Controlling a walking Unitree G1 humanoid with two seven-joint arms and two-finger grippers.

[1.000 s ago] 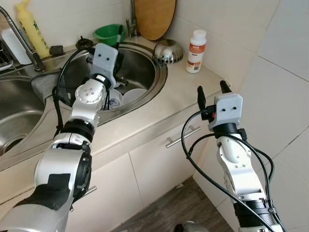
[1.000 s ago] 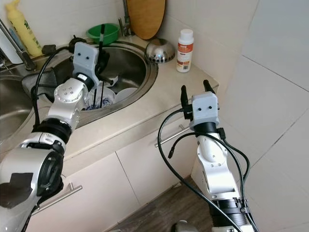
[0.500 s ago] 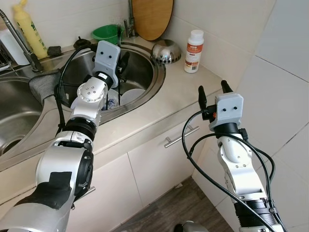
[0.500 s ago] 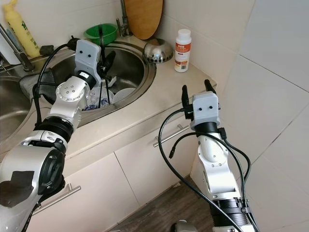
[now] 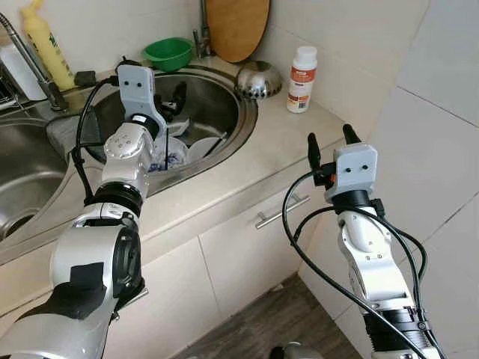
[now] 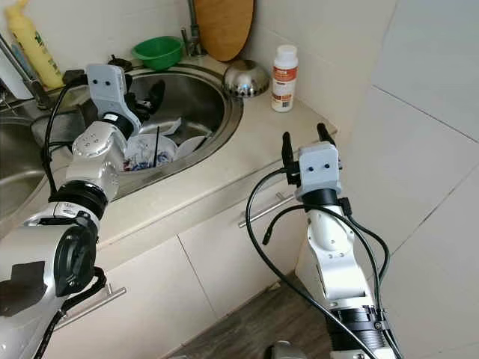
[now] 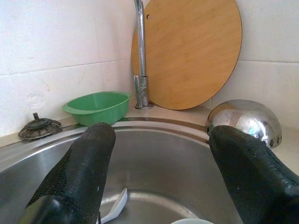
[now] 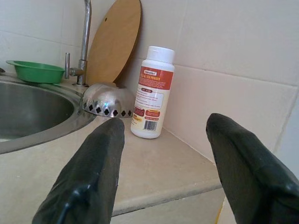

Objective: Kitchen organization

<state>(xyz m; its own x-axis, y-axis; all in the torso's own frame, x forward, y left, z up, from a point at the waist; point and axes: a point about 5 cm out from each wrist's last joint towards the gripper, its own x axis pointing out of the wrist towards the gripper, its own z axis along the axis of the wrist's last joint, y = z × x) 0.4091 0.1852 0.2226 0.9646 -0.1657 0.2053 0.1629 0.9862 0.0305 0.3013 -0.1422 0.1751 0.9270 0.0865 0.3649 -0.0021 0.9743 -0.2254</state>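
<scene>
The left gripper (image 5: 171, 96) is positioned over the round sink (image 5: 217, 101), above the dishes, with its fingers (image 7: 77, 177) spread wide and nothing between them. Inside the sink basin lie a patterned bowl (image 5: 166, 153), white dishes (image 5: 203, 147) just beside it, and a thin dark utensil (image 6: 156, 143) standing in the patterned bowl. The right gripper (image 5: 329, 142) is held off the front right corner of the countertop (image 5: 277, 149), above the cabinet door handle (image 5: 283, 210), with its fingers (image 8: 86, 177) also spread wide and empty. At the back edge of the countertop, a green bowl (image 5: 168, 52) sits beside the faucet base (image 5: 202, 41), and a round wooden cutting board (image 5: 238, 26) leans against the tiled wall behind it. An inverted steel colander (image 5: 259, 79) rests at the sink's right rim, and a white bottle with an orange label (image 5: 301, 69) stands near the wall at the countertop's right end, just beside the colander. A yellow detergent bottle (image 5: 46, 45) stands at the back left, near a second faucet (image 5: 34, 60) and a second sink (image 5: 22, 176).
</scene>
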